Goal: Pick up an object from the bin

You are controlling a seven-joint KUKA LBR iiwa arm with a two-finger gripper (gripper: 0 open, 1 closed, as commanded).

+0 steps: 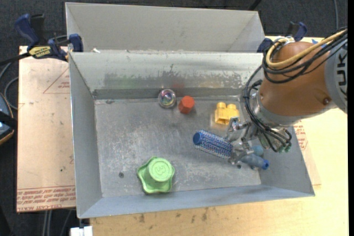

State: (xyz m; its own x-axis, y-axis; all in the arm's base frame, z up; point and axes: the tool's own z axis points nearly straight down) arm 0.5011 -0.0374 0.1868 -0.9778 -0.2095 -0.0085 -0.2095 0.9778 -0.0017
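My gripper [238,145] hangs low at the right of the bin, under the orange wrist cover. It is open, one fingertip on each side of a blue hairbrush [213,143]. The brush lies flat, bristle head toward the bin's middle and handle end [259,163] toward the right wall. Whether the fingers touch the brush cannot be seen. A small yellow block [224,113] lies just behind the gripper, near the back wall.
A red block [187,104] and a shiny clear ball [166,98] sit along the back wall. A green flower-shaped lid [156,175] lies at the front left. The arm and its cables cover the bin's right side.
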